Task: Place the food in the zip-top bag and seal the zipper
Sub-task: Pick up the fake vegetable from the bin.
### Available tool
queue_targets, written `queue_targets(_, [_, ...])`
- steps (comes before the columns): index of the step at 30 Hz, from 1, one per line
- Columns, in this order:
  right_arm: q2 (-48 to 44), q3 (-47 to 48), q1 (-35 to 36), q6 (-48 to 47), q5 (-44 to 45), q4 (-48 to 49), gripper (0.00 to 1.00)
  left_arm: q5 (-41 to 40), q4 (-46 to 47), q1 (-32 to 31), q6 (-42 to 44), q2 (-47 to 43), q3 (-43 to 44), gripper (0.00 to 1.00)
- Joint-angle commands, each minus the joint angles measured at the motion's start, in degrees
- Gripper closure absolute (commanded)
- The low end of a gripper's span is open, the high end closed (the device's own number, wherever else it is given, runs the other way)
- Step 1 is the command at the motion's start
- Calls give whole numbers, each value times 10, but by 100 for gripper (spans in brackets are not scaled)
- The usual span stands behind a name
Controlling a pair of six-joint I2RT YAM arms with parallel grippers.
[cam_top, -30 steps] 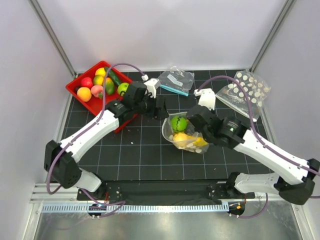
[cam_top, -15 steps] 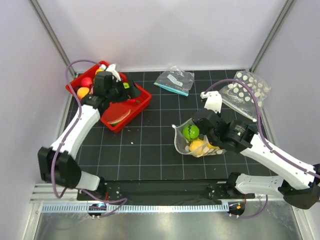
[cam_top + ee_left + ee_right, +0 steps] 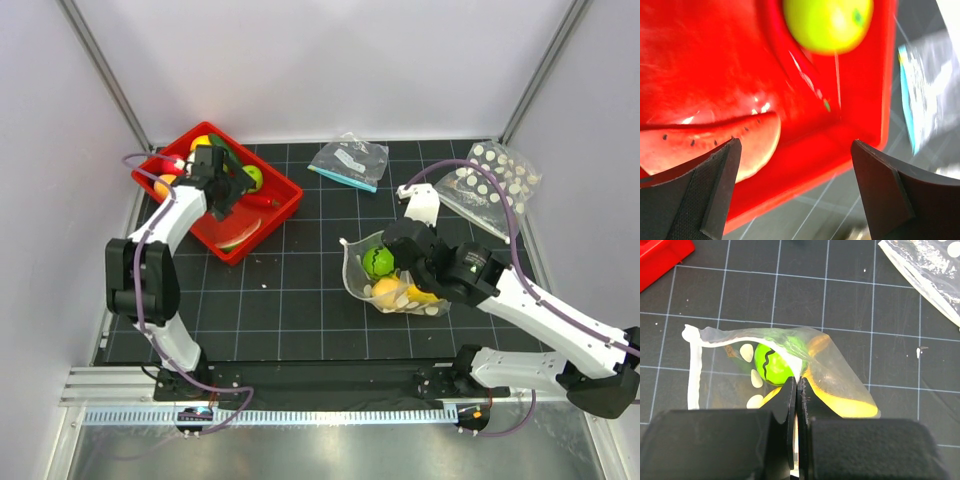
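The tray [image 3: 275,222] sits at the far left of the mat [image 3: 300,290], with a round fruit [image 3: 252,177] toward its far side and a melon slice [image 3: 240,240] in its near corner. The left gripper [image 3: 224,192] hangs over the tray. The zip-top bag [image 3: 352,268] lies right of centre with food [image 3: 377,260] inside, pinched by the right gripper [image 3: 797,385]. A second bag [image 3: 350,160] lies behind centre, and a third bag [image 3: 490,180] lies in the far-right corner.

A robot lab cell: white walls [image 3: 330,70] framed by metal posts [image 3: 106,70], a black gridded mat [image 3: 300,290], left arm [image 3: 170,225] and right arm [image 3: 540,310] bolted to a rail [image 3: 100,385].
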Motion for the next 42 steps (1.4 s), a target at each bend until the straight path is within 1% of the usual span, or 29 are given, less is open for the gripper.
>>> queue_targets(1, [-18,0,2,-2,0,31,99,-106,-44,1,-112,45,45,7])
queue_targets(3, [-25,-4,2,-4,-3,33,99,-133,-58,0,-135,64,58,9])
queue_targets(4, [-28,-7,3,-4,-2,35,99,-157,-75,0,-162,82,62,9])
queue_targets(5, [-31,-8,3,-7,-2,40,99,-161,-77,0,-169,92,67,10])
queue_targets(6, [-35,-13,2,-8,-2,41,99,-160,-79,0,-170,103,85,12])
queue_targets(7, [-37,-14,2,-9,-1,42,99,-168,-96,-3,-168,133,99,13])
queue_targets(9, [-41,-15,2,-9,0,41,99,-182,-119,-8,-161,162,151,15])
queue_targets(11, [-46,-14,2,-10,-2,40,99,-190,-144,-12,-154,198,182,16])
queue_targets(12, [-49,-14,2,-10,-5,40,99,-190,-145,-11,-153,208,201,16])
queue_targets(17, [-64,-21,2,-14,-9,46,99,-196,-145,-17,-156,247,236,17])
queue_targets(25, [-72,-28,2,-17,-7,51,99,-166,-142,-21,-189,299,253,15])
queue_targets(26, [-72,-28,2,-19,-8,52,99,-167,-143,-22,-194,302,253,17])
queue_targets(28, [-72,-28,2,-20,-8,54,99,-162,-144,-23,-203,308,249,23])
queue_targets(29, [-72,-28,2,-19,-10,55,99,-161,-144,-23,-204,309,248,34])
queue_targets(31, [-71,-30,2,-21,-11,58,99,-163,-144,-23,-200,303,247,51])
queue_targets(32, [-71,-31,2,-22,-12,59,99,-167,-144,-23,-200,296,241,69])
queue_targets(33, [-70,-31,2,-22,-12,60,99,-172,-141,-24,-200,289,235,79])
queue_targets(34, [-68,-32,2,-22,-13,61,99,-177,-136,-24,-203,280,227,85])
queue_targets(35, [-67,-33,2,-22,-12,61,99,-188,-130,-24,-207,253,205,93])
queue_targets(37, [-65,-33,2,-23,-13,62,99,-197,-114,-24,-216,221,179,97])
queue_targets(38, [-66,-33,2,-23,-13,63,99,-204,-110,-25,-227,185,148,100])
queue_targets(40, [-67,-35,2,-23,-14,67,99,-205,-84,-27,-236,142,111,100])
queue_targets(41, [-66,-36,2,-22,-14,68,99,-207,-77,-29,-240,123,74,100])
queue_targets(42, [-66,-37,2,-23,-14,69,99,-208,-58,-34,-245,80,56,100])
